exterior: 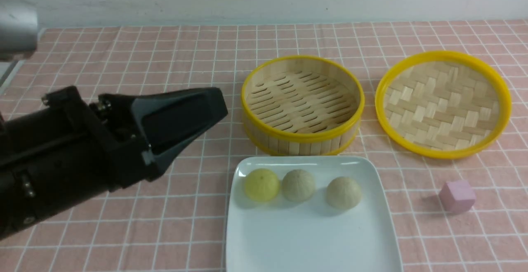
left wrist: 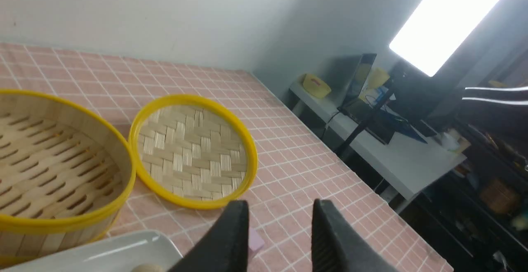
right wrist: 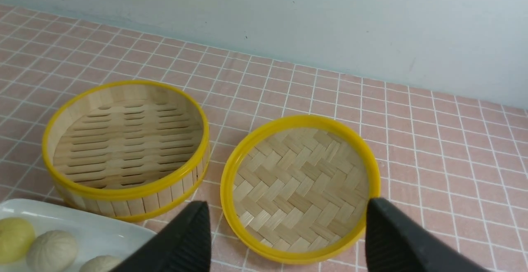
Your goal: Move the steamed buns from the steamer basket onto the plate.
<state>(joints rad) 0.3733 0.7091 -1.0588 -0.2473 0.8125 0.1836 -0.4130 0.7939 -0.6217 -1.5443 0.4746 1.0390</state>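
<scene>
In the front view the left gripper (exterior: 214, 109) reaches in from the left side, above the pink checked tablecloth (exterior: 165, 57); its arm is cut off by the frame, and from this side angle its jaws cannot be judged. The right gripper is out of this view. The three steamed buns (exterior: 298, 185) lie in a row on the white plate (exterior: 309, 239), whose near edge is cut off. The steamer basket (exterior: 302, 105) stands just behind the plate and holds nothing. A shallow woven tray (exterior: 443, 102) and a pink cube (exterior: 457, 196) are to the right. A pale wall closes the back.

In the left wrist view the left fingers (left wrist: 235, 239) stand a little apart, with nothing between them. Beyond the table edge there is a dim room with a desk (left wrist: 396, 156) and a bright lamp (left wrist: 449, 16); no writing is readable.

In the right wrist view the right gripper (right wrist: 284, 239) is spread wide and empty over the tray; only part of the buns shows.
</scene>
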